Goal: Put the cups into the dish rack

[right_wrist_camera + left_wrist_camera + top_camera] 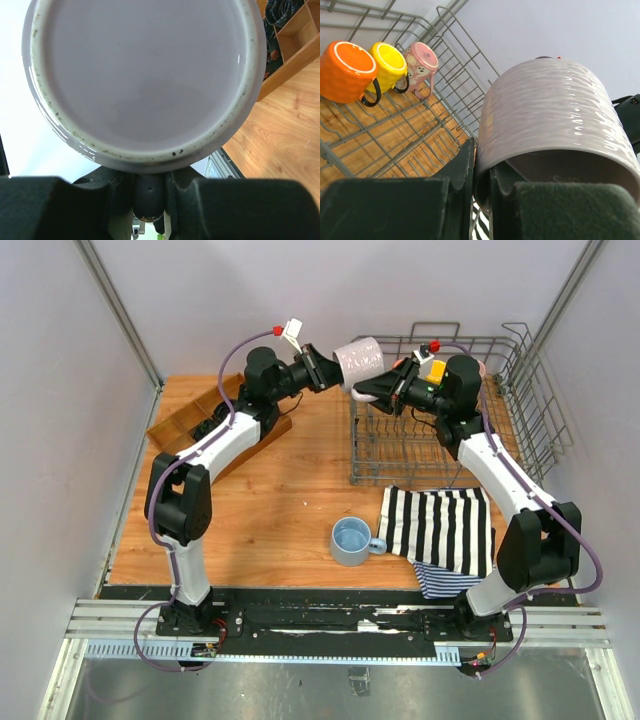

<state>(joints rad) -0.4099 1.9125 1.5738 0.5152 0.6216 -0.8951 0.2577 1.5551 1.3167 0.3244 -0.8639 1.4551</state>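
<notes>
I count five cups: orange cup, yellow cup and pink cup in the dish rack at the desk's far right corner, mostly hidden from above behind the right arm, light blue cup near the front edge, and grey cup aloft at the rack's left side, rim pinched by the left claw, handle clamped in the right claw.

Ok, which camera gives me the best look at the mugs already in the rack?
Left wrist: the orange mug, yellow mug and pink mug sit in a row inside the dish rack, unobstructed. In the top external view the right arm largely hides them. The right wrist view shows only the grey mug's base.
</notes>
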